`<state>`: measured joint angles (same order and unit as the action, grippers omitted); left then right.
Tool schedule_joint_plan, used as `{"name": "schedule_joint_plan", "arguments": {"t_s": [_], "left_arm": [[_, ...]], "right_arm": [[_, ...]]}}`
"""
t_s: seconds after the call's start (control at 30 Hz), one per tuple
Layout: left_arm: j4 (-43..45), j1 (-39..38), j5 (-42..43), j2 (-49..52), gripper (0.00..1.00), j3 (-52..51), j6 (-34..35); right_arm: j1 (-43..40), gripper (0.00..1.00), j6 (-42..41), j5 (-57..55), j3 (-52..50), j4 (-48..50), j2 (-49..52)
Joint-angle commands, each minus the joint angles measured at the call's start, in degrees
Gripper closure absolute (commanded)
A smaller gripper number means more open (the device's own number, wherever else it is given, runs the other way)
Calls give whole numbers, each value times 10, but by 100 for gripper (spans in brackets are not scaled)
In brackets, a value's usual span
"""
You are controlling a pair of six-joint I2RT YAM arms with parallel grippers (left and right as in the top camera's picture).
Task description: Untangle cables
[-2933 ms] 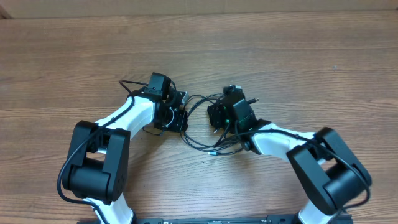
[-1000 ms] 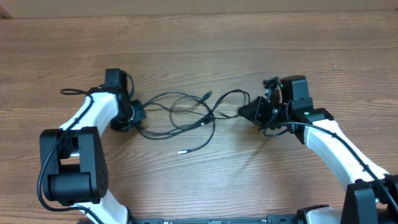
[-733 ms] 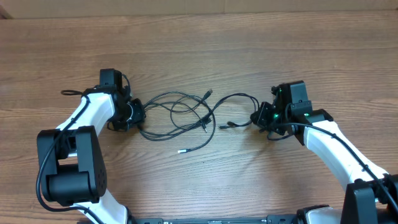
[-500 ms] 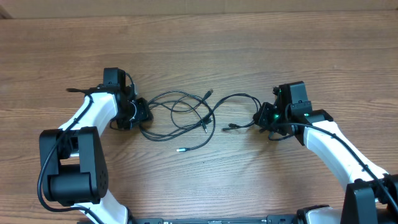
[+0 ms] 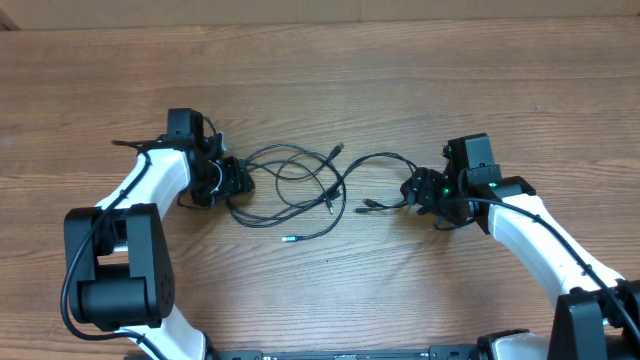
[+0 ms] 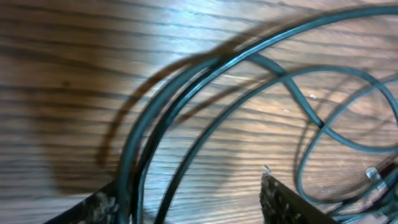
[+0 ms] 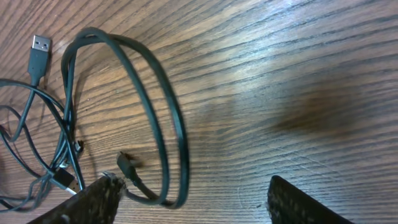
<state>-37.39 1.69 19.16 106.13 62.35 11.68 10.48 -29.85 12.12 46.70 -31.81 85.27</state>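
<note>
Black cables [image 6: 132, 168], brown wood-grain table [image 5: 400, 80], white-and-black arms [image 5: 530, 225]

Bright, even light throws soft shadows and pale glare on the table [image 7: 249, 68]; the left wrist view is blurred.
</note>
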Motion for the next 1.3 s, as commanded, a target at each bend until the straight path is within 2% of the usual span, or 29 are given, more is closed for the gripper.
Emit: {"name": "schedule_joint_plan", "arguments": {"t_s": [0.0, 0.13, 0.23, 0.53, 0.7, 0.8, 0.83, 0.97, 1.17, 1.2, 1.27], "left_arm": [[2, -19, 38, 34, 32, -26, -38], [3, -31, 41, 34, 30, -26, -40], [4, -41, 40, 34, 29, -26, -43], [-18, -47, 48, 14, 28, -16, -47], [-31, -48, 54, -54, 26, -16, -48], [-31, -52, 66, -109, 19, -13, -30], [-36, -56, 62, -124, 13, -9, -24], [-134, -81, -16, -144, 8, 66, -7], [-200, -113, -154, -140, 9, 142, 54], [-205, -115, -166, -140, 10, 145, 66], [-206, -118, -156, -140, 19, 146, 75]], "right_arm": [[-2, 23, 1, -10, -3, -3, -3], [-2, 23, 1, -47, -3, -18, -3], [-2, 32, -1, -79, -3, -33, -3], [-2, 31, -1, -95, -11, -46, -3], [-3, 27, 0, -96, -14, -55, -3], [-3, 21, 0, -95, -14, -56, -3], [-4, 18, -1, -95, -14, -56, -3], [-6, 11, 4, -62, -14, -56, -3], [-7, 1, 17, -11, -14, -54, -3], [-7, 0, 17, -6, -14, -55, -3], [-7, 0, 18, -2, -14, -57, -3]]}}
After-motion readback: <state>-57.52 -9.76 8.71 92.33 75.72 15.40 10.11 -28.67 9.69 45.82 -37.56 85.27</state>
